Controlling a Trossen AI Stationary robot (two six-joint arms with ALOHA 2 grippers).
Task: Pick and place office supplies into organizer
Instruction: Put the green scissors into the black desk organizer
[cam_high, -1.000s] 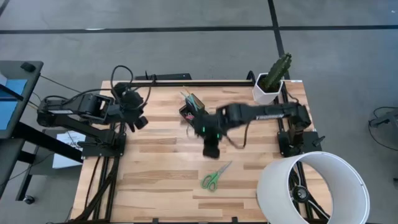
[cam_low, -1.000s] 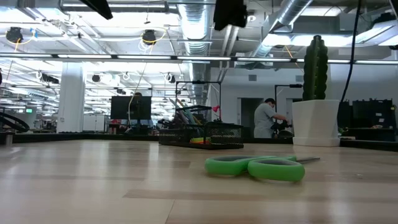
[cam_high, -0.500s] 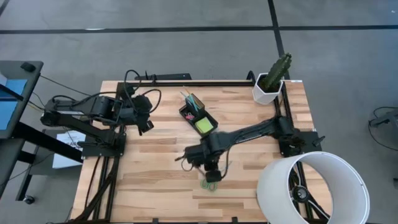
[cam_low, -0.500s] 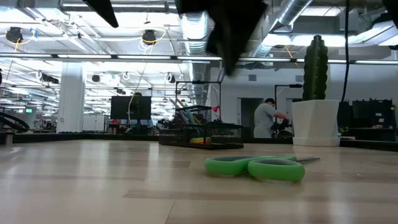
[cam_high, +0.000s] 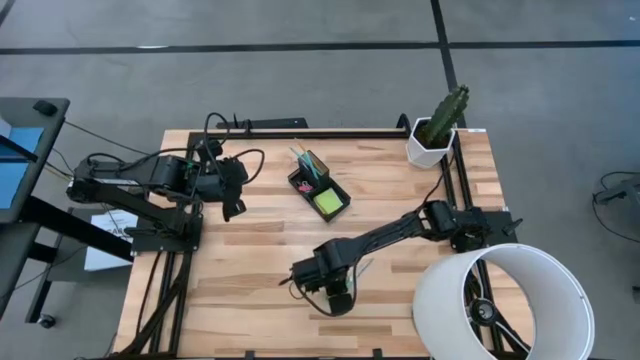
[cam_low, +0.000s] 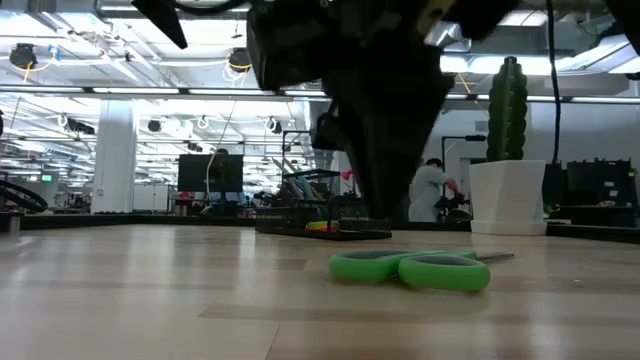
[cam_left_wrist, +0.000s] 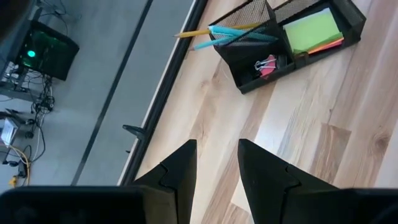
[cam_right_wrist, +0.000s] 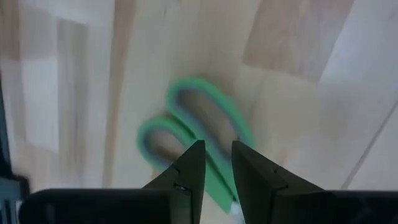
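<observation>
Your right gripper (cam_high: 338, 298) hangs low over the front middle of the light wooden table (cam_high: 250, 270), directly above the green-handled scissors (cam_low: 410, 270), which lie flat on the wood and are mostly hidden under the arm when seen from overhead. From the right wrist you can see its two dark fingers (cam_right_wrist: 189, 171) with only a narrow gap between them, poised over the scissors' (cam_right_wrist: 199, 134) green loops and gripping nothing. At table height, the scissors rest untouched, with the dark bulk of the gripper (cam_low: 385, 190) above and a little behind them. Your left gripper (cam_high: 233, 205) waits over the table's left side, near its rear edge, well apart from the scissors; its fingers (cam_left_wrist: 180, 171) are slightly parted and empty. The small black mesh desk organizer (cam_high: 318, 185) sits toward the rear middle of the table. Its taller cup section holds thin teal and yellow pens (cam_left_wrist: 233, 32), a lime-green sticky note pad (cam_left_wrist: 313, 30) lies in its low tray, and a small pink-red binder clip (cam_left_wrist: 266, 65) sits in the compartment between. A white plant pot with a cactus (cam_high: 436, 130) stands at the rear right corner.
</observation>
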